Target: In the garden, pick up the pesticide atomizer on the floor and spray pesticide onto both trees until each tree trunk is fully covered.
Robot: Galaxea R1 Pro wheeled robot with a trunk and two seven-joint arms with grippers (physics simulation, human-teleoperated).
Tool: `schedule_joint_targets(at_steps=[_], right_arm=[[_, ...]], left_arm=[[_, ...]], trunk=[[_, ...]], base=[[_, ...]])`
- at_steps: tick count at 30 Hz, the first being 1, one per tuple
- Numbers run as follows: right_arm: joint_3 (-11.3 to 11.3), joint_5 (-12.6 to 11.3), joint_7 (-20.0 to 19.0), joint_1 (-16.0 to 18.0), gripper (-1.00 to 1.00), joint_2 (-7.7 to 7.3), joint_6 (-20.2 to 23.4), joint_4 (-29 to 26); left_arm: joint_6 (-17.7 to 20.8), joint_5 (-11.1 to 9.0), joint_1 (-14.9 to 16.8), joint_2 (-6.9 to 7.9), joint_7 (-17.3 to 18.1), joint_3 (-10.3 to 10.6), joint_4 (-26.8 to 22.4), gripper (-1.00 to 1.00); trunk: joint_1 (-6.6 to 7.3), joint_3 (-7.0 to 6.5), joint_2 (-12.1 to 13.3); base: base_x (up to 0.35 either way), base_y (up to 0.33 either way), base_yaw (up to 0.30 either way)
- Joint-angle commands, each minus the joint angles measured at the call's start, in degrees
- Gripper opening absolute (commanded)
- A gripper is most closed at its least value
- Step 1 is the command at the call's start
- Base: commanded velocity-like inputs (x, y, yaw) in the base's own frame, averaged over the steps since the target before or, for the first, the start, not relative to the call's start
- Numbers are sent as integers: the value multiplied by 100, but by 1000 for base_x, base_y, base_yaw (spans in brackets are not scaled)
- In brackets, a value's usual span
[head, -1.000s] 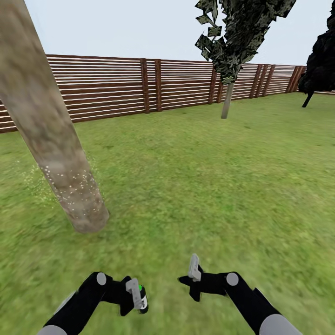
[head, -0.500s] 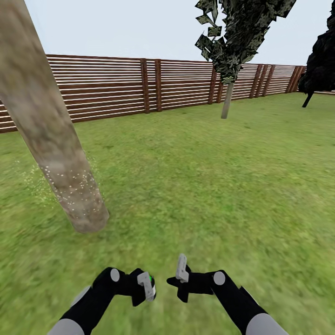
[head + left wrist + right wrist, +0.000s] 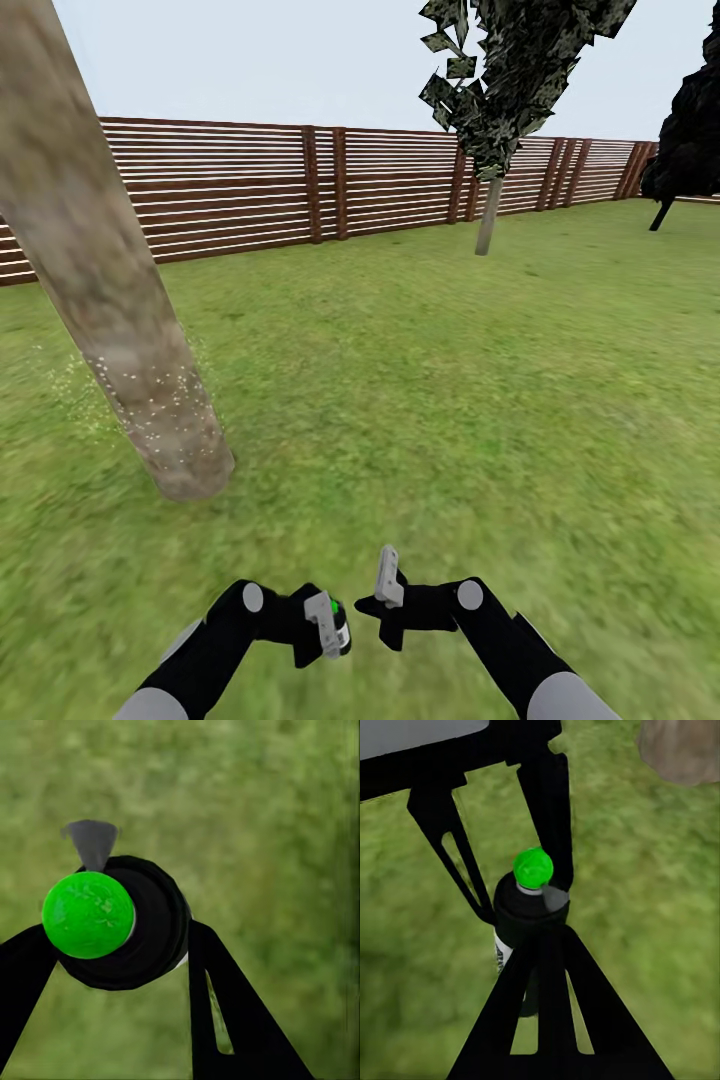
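We hold the atomizer [image 3: 339,626] pinched in our left gripper [image 3: 325,628], near the trunk [image 3: 120,330], whose base carries white specks [image 3: 160,400]. Our right gripper [image 3: 385,590] is just beside the atomizer; whether it's spread, we cannot tell. The second tree [image 3: 487,215], well beyond the trunk, looks unsprayed.

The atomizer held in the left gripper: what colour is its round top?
Bright green, clearest in the left wrist view: atomizer.

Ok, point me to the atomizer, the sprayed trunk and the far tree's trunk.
atomizer [image 3: 88,914], left wrist view, on its green cap.
sprayed trunk [image 3: 150,395], head view, on the white-specked lower part.
far tree's trunk [image 3: 487,220], head view, mid-stem.
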State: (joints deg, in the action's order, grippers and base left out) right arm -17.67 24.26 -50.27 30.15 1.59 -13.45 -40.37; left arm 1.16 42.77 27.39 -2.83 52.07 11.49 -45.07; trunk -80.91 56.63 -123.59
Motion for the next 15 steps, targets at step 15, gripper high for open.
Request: schedule_joint_targets(at_steps=[15], right_arm=[[9, 3, 0, 0, -100, 0, 0, 7]], left_arm=[[-20, -2, -2, -201, 72, 5, 165, -100]], trunk=[[0, 0, 0]], base=[[0, 0, 0]])
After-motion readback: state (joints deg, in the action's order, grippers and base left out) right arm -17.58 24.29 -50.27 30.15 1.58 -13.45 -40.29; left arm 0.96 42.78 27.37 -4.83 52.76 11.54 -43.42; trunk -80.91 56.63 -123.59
